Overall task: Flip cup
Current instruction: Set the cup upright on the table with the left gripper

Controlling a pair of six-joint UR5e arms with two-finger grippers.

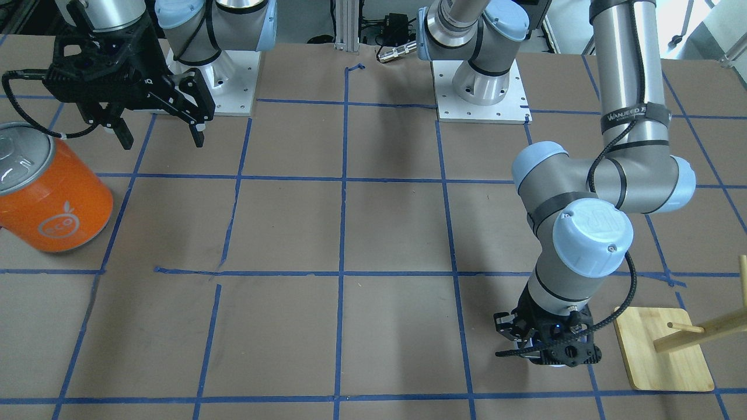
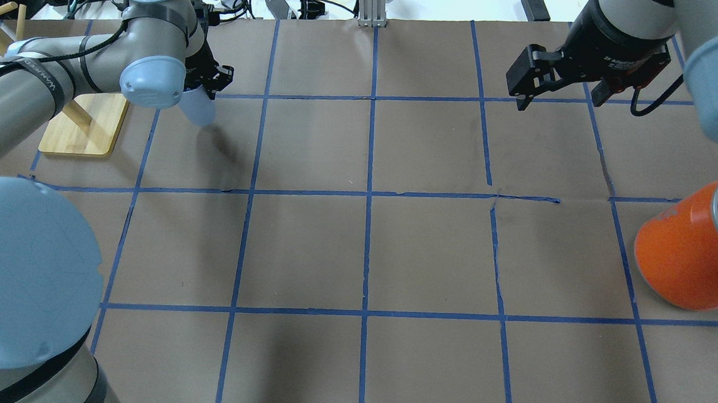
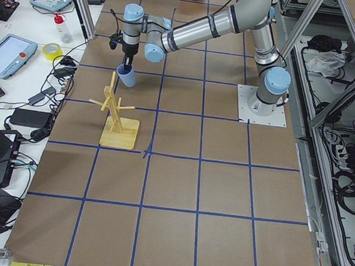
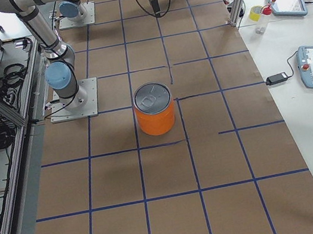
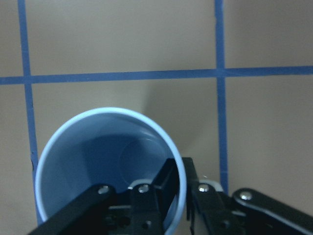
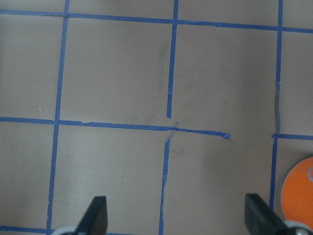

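The cup [image 2: 198,105] is a small pale blue tumbler, rim up, near the table's far edge by the wooden rack. My left gripper [image 2: 207,83] is shut on its rim. In the left wrist view one finger [image 5: 164,178] is inside the cup [image 5: 98,161] and the other is outside the wall. The cup also shows in the exterior left view [image 3: 126,76], hanging under the gripper; I cannot tell whether its base touches the table. My right gripper [image 2: 559,92] is open and empty, high over the far right of the table; it also shows in the front view [image 1: 162,139].
A large orange can [image 2: 692,253] with a silver lid stands on the table's right side, also in the front view [image 1: 52,198]. A wooden peg rack on a flat base [image 2: 83,125] stands just left of the cup. Blue tape lines grid the brown table.
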